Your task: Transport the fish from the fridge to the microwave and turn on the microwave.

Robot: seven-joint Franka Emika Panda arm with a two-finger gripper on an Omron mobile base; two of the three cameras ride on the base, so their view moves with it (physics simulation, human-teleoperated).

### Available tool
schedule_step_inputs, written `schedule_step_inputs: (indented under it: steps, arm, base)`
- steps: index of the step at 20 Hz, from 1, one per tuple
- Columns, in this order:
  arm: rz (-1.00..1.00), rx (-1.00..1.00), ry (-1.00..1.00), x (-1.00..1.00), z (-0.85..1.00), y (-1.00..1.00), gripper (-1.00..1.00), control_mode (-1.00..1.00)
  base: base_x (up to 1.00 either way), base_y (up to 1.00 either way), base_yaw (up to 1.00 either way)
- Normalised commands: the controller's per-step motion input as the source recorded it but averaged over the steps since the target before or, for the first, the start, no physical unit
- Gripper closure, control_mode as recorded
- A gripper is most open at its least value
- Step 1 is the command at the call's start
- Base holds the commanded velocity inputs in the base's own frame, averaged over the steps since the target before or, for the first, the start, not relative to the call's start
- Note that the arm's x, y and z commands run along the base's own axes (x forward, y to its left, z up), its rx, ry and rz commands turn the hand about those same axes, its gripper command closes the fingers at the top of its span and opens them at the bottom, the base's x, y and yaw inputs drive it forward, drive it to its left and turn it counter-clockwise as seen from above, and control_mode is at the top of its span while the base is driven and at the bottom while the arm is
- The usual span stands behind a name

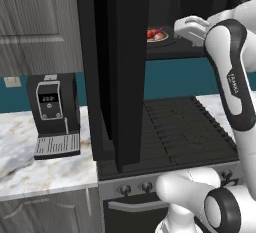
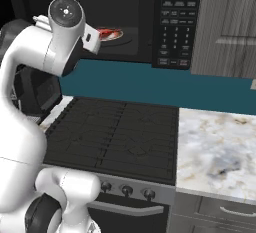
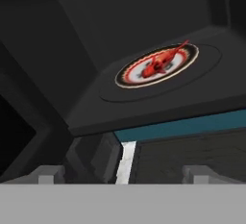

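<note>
The red-orange fish (image 3: pixel 161 64) lies on a round plate (image 3: pixel 139 76) with an orange-red rim, on the floor of the open black microwave (image 2: pixel 130 7). The same fish (image 1: pixel 155 33) (image 2: pixel 107 33) shows in both base views. The microwave door (image 1: pixel 122 67) stands swung out to the left, and its keypad (image 2: pixel 175 27) is on the right. My gripper (image 3: pixel 125 176) is open and holds nothing. It hangs just outside the microwave mouth, below and in front of the plate, with its fingertips (image 3: pixel 48 174) spread wide. The fridge is out of view.
A black stove (image 2: pixel 115 132) with front knobs lies directly under the microwave. A black coffee machine (image 1: pixel 52 112) stands on the marble counter (image 1: pixel 40 172) to the left. More marble counter (image 2: pixel 220 147) runs to the right of the stove.
</note>
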Motion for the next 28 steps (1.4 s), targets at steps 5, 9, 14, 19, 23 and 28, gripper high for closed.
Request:
schedule_step_inputs:
  steps: [5,9,14,19,23,28]
  arm:
    - [0.03,0.00,0.00,-0.51,0.00,0.00,1.00,-1.00]
    - [0.02,0.00,0.00,-0.45,0.00,0.02,1.00,-1.00]
    - [0.00,0.00,0.00,-0.45,0.00,0.07,1.00,-1.00]
    - [0.00,0.00,0.00,-0.58,0.00,0.04,1.00,-1.00]
    - [0.01,0.00,-0.01,-0.60,0.00,0.04,1.00,-1.00]
    - [-0.01,0.00,-0.01,-0.38,0.00,0.17,1.00,-1.00]
  base:
    - [0.00,0.00,0.00]
    - [0.00,0.00,0.00]
    - [0.00,0.00,0.00]
    - [0.00,0.00,0.00]
    - [0.00,0.00,0.00]
    - [0.00,0.00,0.00]
